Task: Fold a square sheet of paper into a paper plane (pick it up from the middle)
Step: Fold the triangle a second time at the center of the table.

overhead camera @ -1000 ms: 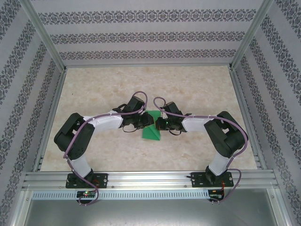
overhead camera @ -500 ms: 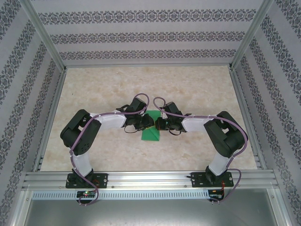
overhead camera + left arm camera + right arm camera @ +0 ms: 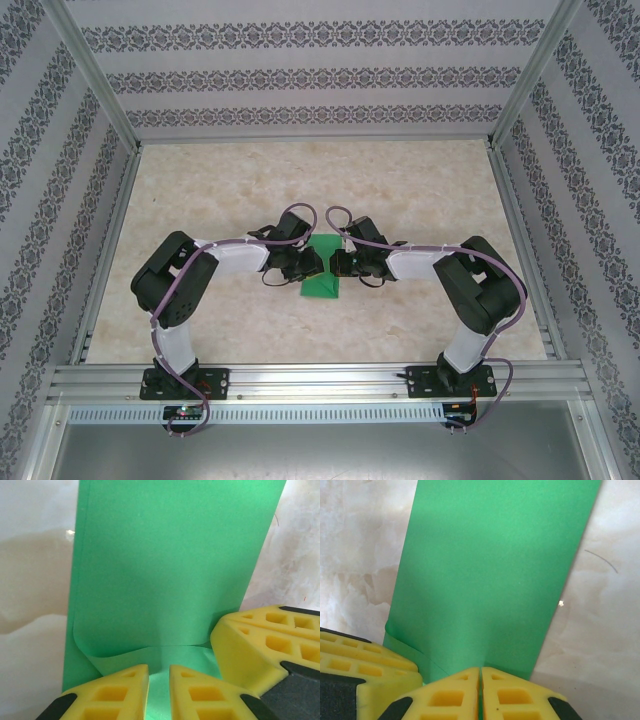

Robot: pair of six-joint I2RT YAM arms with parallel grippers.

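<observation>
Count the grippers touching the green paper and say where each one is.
2. The left gripper meets the paper from the left, and the right gripper pinches it from the right. Both sit near the middle of its length.
</observation>
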